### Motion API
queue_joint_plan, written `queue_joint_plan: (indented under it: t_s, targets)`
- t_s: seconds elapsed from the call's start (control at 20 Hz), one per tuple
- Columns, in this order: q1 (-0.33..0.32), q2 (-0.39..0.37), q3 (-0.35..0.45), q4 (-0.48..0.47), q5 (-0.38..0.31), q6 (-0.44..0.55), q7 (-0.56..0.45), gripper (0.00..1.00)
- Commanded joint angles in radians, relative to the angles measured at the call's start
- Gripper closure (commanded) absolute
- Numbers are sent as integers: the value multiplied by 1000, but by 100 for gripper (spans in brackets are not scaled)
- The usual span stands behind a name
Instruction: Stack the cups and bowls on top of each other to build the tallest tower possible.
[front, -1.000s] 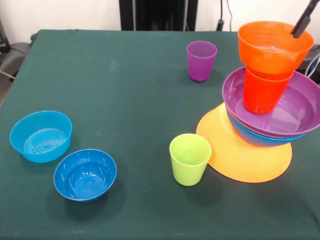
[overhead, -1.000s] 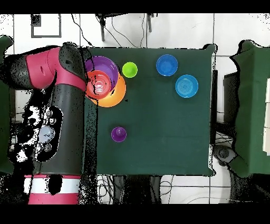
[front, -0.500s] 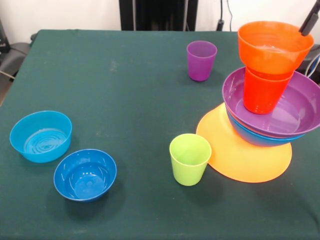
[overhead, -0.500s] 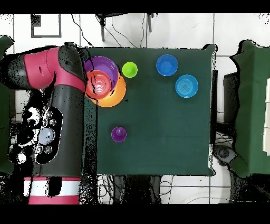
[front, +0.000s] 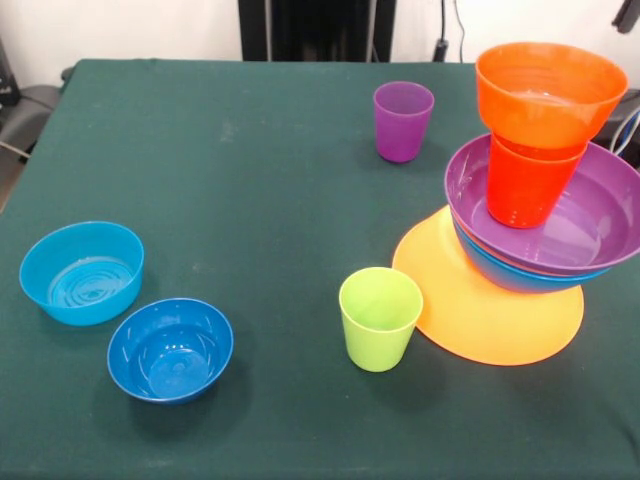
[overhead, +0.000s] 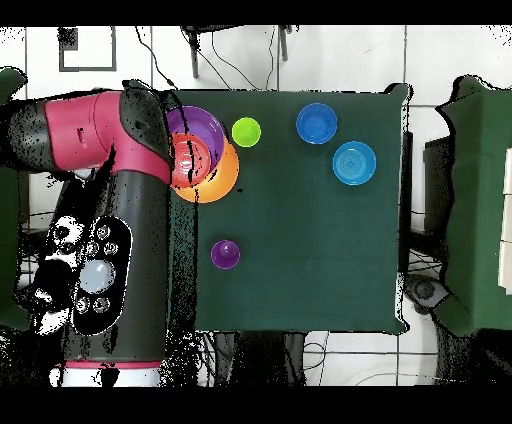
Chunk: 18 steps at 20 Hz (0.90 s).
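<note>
Green table (front: 200, 150) bears the tower (front: 540, 170); jaws (front: 628, 15) are cut off, their state unclear.

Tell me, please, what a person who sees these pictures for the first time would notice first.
The eye goes first to the tower at the right side of the front view: an orange bowl on an orange cup, inside a purple bowl and a blue one, on an orange-yellow plate. Next come the loose lime green cup beside it and the two blue bowls at the left.
</note>
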Motion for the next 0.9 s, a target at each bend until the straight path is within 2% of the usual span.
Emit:
queue_joint_plan:
  t_s: [0.05,0.3,0.65,0.9]
  targets:
    - [-68,-65,127,192,-7,-85,-88,0]
    - [-114,-101,140,252,-28,-163,-122,0]
    - [-191,-130,175,295,-60,-217,-194,0]
    - [-245,-146,203,357,-91,-300,-214,0]
